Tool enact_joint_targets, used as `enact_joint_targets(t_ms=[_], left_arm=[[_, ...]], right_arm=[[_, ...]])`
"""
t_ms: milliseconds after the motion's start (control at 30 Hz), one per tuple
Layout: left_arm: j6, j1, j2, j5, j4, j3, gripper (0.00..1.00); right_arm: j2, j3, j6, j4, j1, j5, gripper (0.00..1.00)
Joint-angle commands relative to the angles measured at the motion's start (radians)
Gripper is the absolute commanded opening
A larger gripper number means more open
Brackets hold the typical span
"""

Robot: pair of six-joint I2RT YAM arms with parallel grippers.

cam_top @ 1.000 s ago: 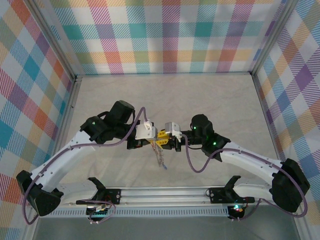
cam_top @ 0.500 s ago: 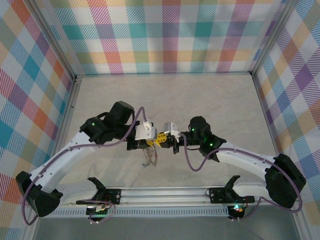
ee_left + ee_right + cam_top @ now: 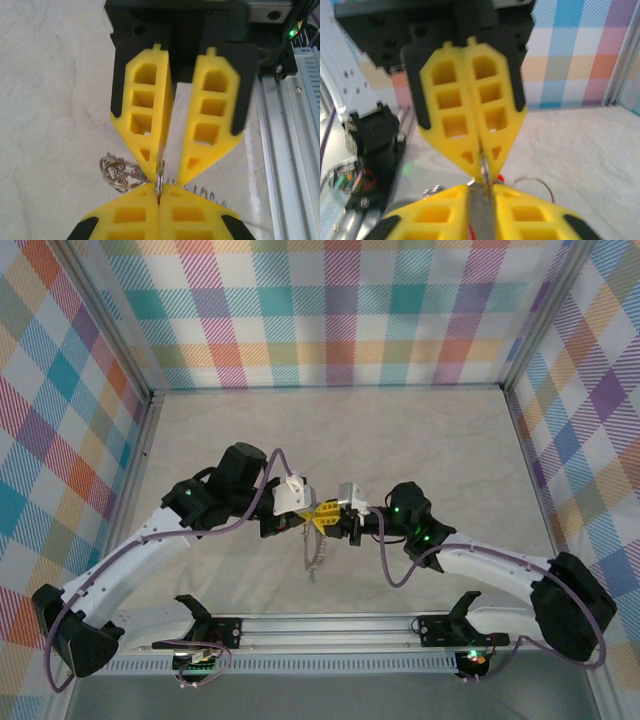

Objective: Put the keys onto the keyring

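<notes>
Beyond the rail (image 3: 330,625), table (image 3: 400,440): pale mottled surface running from the rail back to the checked walls.
Left arm (image 3: 150,535): rises from its base at the rail's left end, sweeps away from the rail and bends inward, wrist pointing right over the rail's middle.
Right arm (image 3: 490,565): mirrors it from the rail's right end, wrist pointing left, so the two wrists face each other tip to tip above the table just beyond the rail's centre.
Left gripper (image 3: 159,200): yellow fingers pressed together, clenched on a thin edge-on metal ring that stands up between the tips.
Right gripper (image 3: 481,197): jaws a little apart with a grey metal piece in the gap; I cannot tell whether it is pinched or merely lying between them.
Keyring (image 3: 315,555): pale loop hanging from where the fingertips meet, drooping toward the rail, off-centre to the left.
Keys (image 3: 135,171): too small to separate; a red fleck sits among wire loops beside the tips, on the side away from the rail.
</notes>
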Motion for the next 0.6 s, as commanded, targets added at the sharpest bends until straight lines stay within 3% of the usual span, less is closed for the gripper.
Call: enact_joint_targets(t_ms=[0,100,567], left_arm=[[0.089,-0.013,0.042,-0.055,-0.116,0.106,0.00],[0.148,-0.033,0.089,-0.094,-0.227,0.172,0.00],[0.205,-0.075,0.185,-0.158,-0.334,0.293,0.00]], right_arm=[[-0.070,0.123,-0.251,-0.358,0.008,-0.013,0.25],[-0.067,0.198,-0.321,-0.534,0.008,-0.034,0.26],[0.001,0.199,-0.205,-0.399,0.017,-0.010,0.22]])
